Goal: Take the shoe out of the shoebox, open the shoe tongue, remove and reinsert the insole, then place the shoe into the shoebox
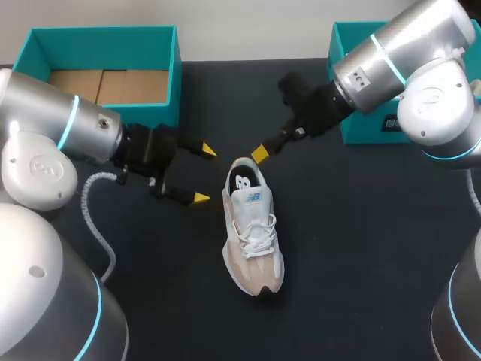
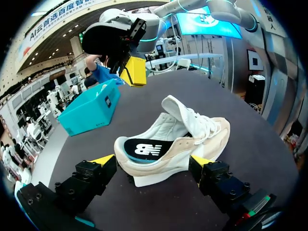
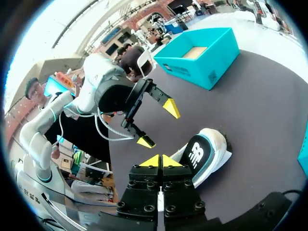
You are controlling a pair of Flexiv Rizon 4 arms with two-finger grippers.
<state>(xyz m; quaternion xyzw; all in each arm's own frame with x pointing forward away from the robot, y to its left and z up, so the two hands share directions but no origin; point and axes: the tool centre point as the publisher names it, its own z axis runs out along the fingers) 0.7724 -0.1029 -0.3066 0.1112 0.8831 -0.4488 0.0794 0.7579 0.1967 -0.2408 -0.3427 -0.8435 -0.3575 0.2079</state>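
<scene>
Dark worktop (image 1: 361, 248) bears a white-and-beige laced sneaker (image 1: 252, 233), likely light, soft, best gripped at its stiffer heel; left end effector (image 1: 204, 174) gapes beside it; right end effector (image 1: 260, 153), tips together.

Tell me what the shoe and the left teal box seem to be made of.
The shoe looks like matte white textile with beige suede-like panels, nothing glossy. The box is likely cardboard: matte teal walls, bare brown board inside.

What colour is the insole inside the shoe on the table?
Black with a white logo; the insole shows best in the left wrist view.
</scene>
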